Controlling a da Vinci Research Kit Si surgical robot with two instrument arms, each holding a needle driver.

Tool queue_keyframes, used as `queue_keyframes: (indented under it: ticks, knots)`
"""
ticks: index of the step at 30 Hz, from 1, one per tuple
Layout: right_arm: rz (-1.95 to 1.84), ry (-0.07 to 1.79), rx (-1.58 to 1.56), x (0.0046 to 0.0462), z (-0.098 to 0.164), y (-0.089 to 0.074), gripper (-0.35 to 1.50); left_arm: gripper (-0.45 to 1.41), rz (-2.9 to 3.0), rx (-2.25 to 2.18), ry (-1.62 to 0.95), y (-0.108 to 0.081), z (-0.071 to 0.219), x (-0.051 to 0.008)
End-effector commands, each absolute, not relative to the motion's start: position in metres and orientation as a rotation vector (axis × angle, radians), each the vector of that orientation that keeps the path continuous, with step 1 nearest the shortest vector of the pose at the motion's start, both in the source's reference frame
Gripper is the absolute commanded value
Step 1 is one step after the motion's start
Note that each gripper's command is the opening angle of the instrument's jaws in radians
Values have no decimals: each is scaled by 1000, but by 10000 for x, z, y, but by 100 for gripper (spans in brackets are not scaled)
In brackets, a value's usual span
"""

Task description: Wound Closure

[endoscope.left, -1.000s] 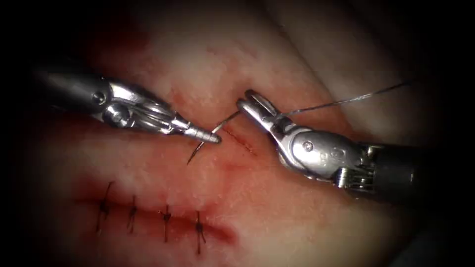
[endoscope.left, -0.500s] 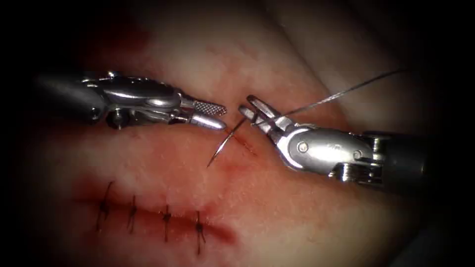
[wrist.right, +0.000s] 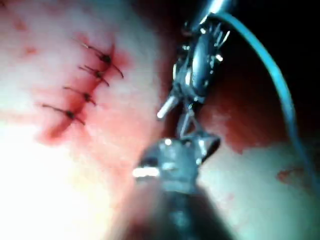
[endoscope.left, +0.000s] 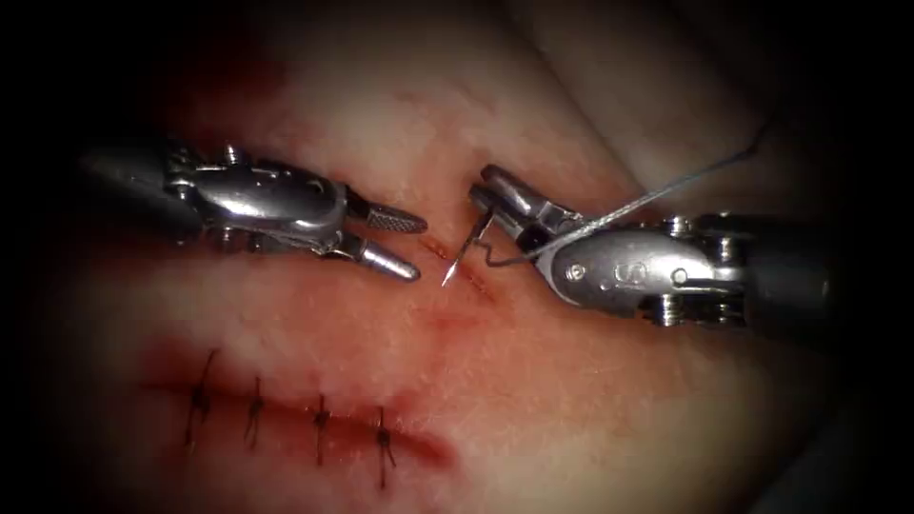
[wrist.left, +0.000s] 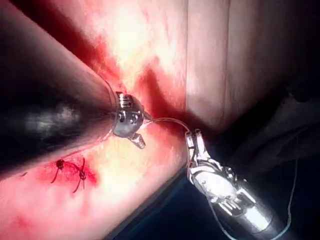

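Endoscope view: left arm's steel needle driver (endoscope.left: pixel 409 247) gapes, holding nothing, left of the short red cut (endoscope.left: pixel 464 269). Curved steel needle (endoscope.left: pixel 466 249) hangs point-down over the cut, free of the pale tissue (endoscope.left: pixel 571 400), gripped near its thread end by right arm's steel needle driver (endoscope.left: pixel 490 202); thin grey thread (endoscope.left: pixel 666 190) trails far right.

The endoscope looks down from above and in front at the tissue (endoscope.left: pixel 533 400), close, with the left tool (endoscope.left: pixel 411 246) entering from frame left and the right tool (endoscope.left: pixel 484 190) from frame right. Each wrist camera looks along its own shaft from very close: the left toward its tool (wrist.left: pixel 134 134), the right toward its tool (wrist.right: pixel 172 162). All three views share the stitches (endoscope.left: pixel 319 419) (wrist.left: pixel 75 170) (wrist.right: pixel 85 95) and both tools.
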State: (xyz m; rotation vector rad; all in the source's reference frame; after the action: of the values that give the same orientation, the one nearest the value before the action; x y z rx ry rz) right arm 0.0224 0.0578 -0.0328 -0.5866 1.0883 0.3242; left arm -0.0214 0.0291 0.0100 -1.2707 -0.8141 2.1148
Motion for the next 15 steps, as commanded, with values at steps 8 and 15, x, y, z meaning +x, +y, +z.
queue_keyframes:
  ticks: [8,15]
  knots:
    - [288,1043,-621,218,-301,587,-35,5,2153,-1244,-779,271,128,-226]
    - [232,982,-674,213,-288,592,-35,4,2168,-1228,-768,270,141,-230]
